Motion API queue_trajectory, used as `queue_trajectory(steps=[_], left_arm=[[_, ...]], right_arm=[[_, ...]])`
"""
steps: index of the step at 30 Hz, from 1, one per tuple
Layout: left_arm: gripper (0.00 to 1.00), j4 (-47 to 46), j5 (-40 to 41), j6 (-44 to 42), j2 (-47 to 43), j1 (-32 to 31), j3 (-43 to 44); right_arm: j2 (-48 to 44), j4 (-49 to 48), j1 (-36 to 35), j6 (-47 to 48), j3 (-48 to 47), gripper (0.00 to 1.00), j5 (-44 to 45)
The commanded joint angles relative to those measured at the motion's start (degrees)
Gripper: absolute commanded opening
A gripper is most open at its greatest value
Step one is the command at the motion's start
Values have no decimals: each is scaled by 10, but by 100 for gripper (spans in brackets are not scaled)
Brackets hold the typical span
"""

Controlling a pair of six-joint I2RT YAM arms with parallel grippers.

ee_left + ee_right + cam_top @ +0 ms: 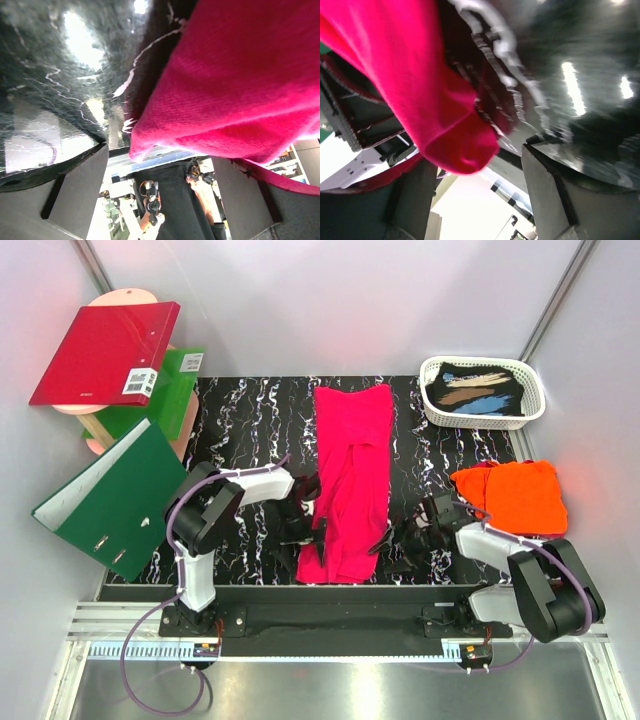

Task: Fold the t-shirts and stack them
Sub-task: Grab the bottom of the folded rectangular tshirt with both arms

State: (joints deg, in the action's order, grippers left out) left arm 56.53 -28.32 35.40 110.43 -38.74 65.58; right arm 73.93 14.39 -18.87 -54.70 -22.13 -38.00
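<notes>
The left gripper [159,154] is closest in its own wrist view: two blunt, matte dark-grey fingers [75,200] stand far apart and clamp nothing, and a rounded fold of the magenta t-shirt [352,460] reaches down to the gap at their tips. The right gripper [477,156] is spread less wide and also holds nothing, with a soft corner of the same shirt hanging between its tips, nearer its left finger. From above, this shirt lies folded into a long narrow strip down the middle of the table [240,430], running from close to the far edge almost to the near edge, rumpled and wider at its near end. The two grippers flank that near end, one on each long side. Bare table lies open on both sides of the strip. On the left it runs to a green ring binder [115,498] that lies tilted over the table's left edge. On the right it runs to the orange t-shirt [515,498], a loosely folded bundle at the right edge, well apart from the magenta one. Only the wrist views show the fine woven grain of the cloth and the glossy table top mirroring bright lights. Only the top view shows the layout as a whole. The table is black with white marble veining. A white slotted basket [428,390] with dark printed cloth [480,390] in it sits at the far right corner, and a stiff red ring binder [105,352] rests at the far left.
</notes>
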Motion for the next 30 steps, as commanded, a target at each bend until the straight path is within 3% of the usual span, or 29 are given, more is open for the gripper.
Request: queue_trajectory(steps=[1, 6, 11, 12, 13, 14, 15, 16, 17, 20, 24, 30], left_arm=[[92, -12, 17, -11, -8, -1, -18], [92, -14, 22, -9, -22, 2, -28], [88, -12, 23, -9, -29, 14, -29], [84, -12, 23, -9, -29, 16, -28], [79, -12, 23, -9, -31, 19, -29], [52, -12, 22, -9, -32, 21, -29], [28, -11, 25, -9, -32, 23, -27], [10, -8, 24, -9, -31, 26, -26], [0, -6, 24, -10, -30, 27, -24], [0, 0, 28, -9, -36, 30, -8], [0, 9, 45, -4, -50, 30, 35], [0, 32, 50, -1, -58, 30, 114]], right_arm=[[43, -175, -57, -65, 28, 73, 64], [165, -154, -133, -27, -69, 73, 80], [228, -96, -138, -18, -123, 67, 65], [242, -46, -139, -12, -135, 53, 61], [250, -24, -139, -6, -147, 47, 54], [258, 1, -139, 11, -172, 35, 32], [269, 53, -139, 15, -184, 17, 23], [271, 80, -139, 19, -193, 10, 17], [271, 104, -138, 33, -214, 6, 7], [260, 183, -138, 50, -256, 0, -15], [246, 302, -138, 89, -325, 0, -27], [237, 397, -129, 138, -423, 0, 0]])
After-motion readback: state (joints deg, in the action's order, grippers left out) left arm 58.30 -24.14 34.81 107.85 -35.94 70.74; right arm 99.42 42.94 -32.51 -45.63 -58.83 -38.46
